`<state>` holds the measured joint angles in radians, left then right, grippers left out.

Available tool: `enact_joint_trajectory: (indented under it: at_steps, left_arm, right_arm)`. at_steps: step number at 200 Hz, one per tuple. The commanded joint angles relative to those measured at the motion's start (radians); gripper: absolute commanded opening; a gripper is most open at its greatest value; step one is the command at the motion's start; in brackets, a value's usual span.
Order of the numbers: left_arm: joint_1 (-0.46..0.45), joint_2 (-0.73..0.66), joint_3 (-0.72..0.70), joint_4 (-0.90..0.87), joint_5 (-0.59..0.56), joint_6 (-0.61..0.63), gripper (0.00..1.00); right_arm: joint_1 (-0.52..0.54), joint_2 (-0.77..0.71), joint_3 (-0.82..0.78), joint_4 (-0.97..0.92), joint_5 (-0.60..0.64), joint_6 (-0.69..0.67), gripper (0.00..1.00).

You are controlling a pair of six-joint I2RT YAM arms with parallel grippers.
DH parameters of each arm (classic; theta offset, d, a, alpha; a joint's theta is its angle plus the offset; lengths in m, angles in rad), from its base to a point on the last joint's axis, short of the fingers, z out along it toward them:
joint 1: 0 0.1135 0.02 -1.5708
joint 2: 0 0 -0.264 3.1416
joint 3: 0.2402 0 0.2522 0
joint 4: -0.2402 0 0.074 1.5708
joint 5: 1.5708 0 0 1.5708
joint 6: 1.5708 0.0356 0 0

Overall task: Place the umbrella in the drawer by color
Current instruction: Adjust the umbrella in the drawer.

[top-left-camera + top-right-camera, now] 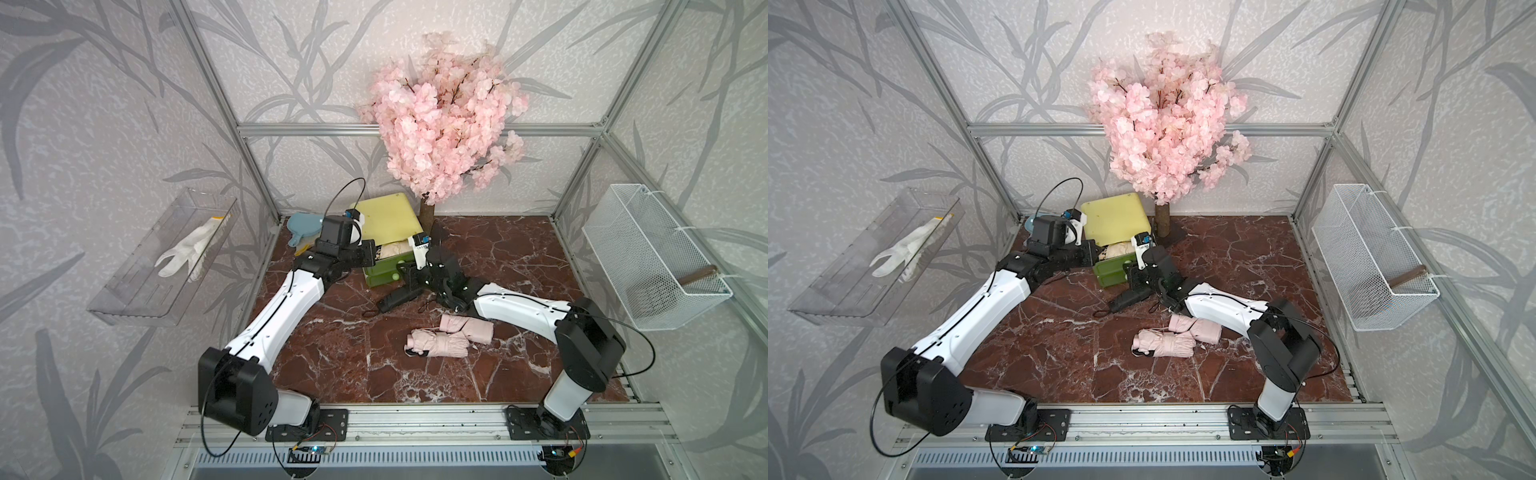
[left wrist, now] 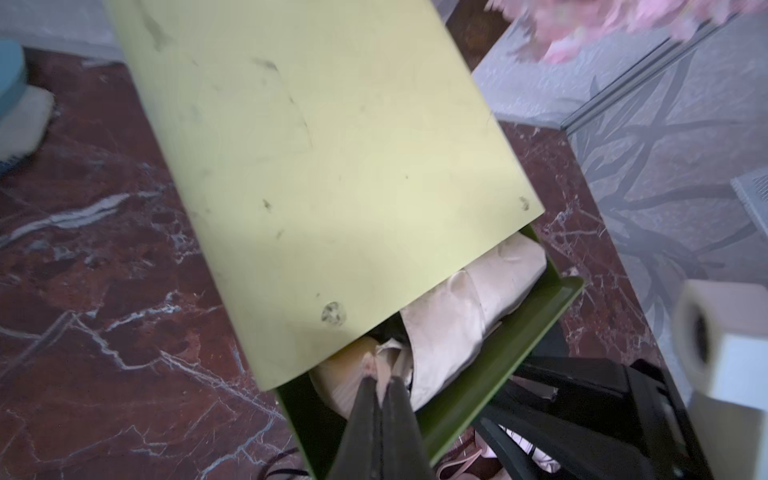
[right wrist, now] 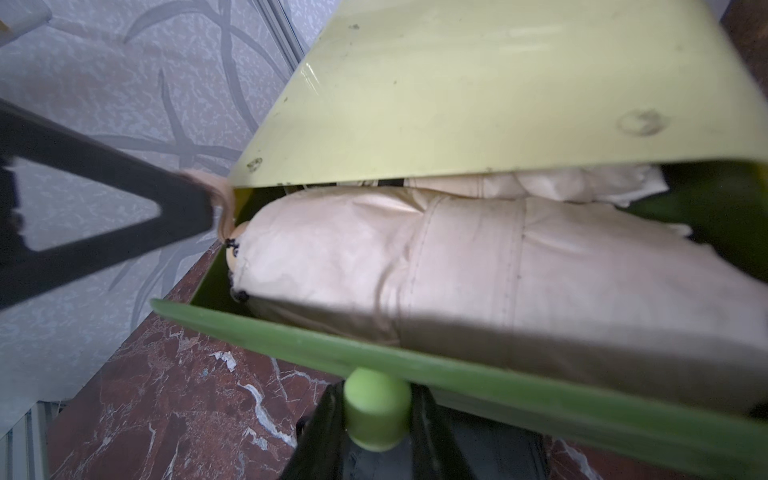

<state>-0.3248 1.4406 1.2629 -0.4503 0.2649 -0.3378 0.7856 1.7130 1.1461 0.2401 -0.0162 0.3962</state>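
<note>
You are working on a red-brown marble-patterned tabletop (image 1: 332, 365), closed in by grey leaf-patterned wallpaper walls (image 1: 104, 104) and an aluminium frame (image 1: 291, 129). An artificial pink cherry-blossom tree (image 1: 440, 120) stands at the back. On the wall by the left arm hangs a clear plastic tray (image 1: 137, 291) holding a white fabric glove (image 1: 187, 251). On the wall by the right arm hangs a white wire-mesh basket (image 1: 648, 257) with a brown stick (image 1: 700, 275) poking from it. Just beside the tree trunk sits a pale yellow-green drawer cabinet (image 1: 386, 218), and a blue paddle-shaped object (image 1: 305, 222) lies at its far left. The cabinet's dark green upper drawer (image 3: 457, 374) is pulled out, and a cream folded umbrella (image 3: 457, 270) lies inside it, partly under the cabinet top. Your left gripper (image 2: 380, 386) is at the drawer's end, its fingers pressed together on a thin pink strap (image 3: 216, 195) at the umbrella's end. Your right gripper (image 3: 376, 419) is at the drawer front, its fingers clamped on either side of the round light-green knob (image 3: 376, 399). On the open marble in front of the cabinet lie a black folded umbrella (image 1: 397, 298) and, nearer the arm bases, two pale pink folded umbrellas (image 1: 467, 326) (image 1: 440, 344) touching each other.
</note>
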Motion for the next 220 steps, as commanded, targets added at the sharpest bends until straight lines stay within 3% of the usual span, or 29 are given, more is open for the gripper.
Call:
enact_joint_trajectory:
  at_steps: [1, 28, 44, 75, 128, 190, 220]
  left_arm:
    - [-0.048, 0.069, 0.073, -0.097, -0.005, 0.062, 0.00]
    - [-0.098, 0.159, 0.171, -0.183, -0.042, 0.093, 0.00]
    - [-0.117, 0.201, 0.207, -0.226, -0.097, 0.100, 0.15]
    - [-0.142, 0.245, 0.238, -0.262, -0.194, 0.117, 0.19]
    - [-0.147, 0.331, 0.298, -0.307, -0.152, 0.114, 0.21]
    - [-0.164, 0.243, 0.303, -0.303, -0.154, 0.112, 0.42]
    - [-0.164, 0.213, 0.300, -0.300, -0.178, 0.120, 0.45]
  right_arm:
    - [0.006, -0.032, 0.038, 0.043, -0.064, -0.008, 0.00]
    - [0.001, -0.033, 0.031, 0.047, -0.066, -0.005, 0.00]
    - [-0.002, -0.035, 0.026, 0.051, -0.069, -0.003, 0.00]
    - [-0.009, -0.039, 0.014, 0.065, -0.077, 0.004, 0.00]
    - [-0.016, -0.036, 0.000, 0.084, -0.088, 0.018, 0.00]
    - [-0.019, -0.020, 0.003, 0.091, -0.099, 0.033, 0.00]
    - [-0.019, -0.018, 0.009, 0.096, -0.102, 0.043, 0.00]
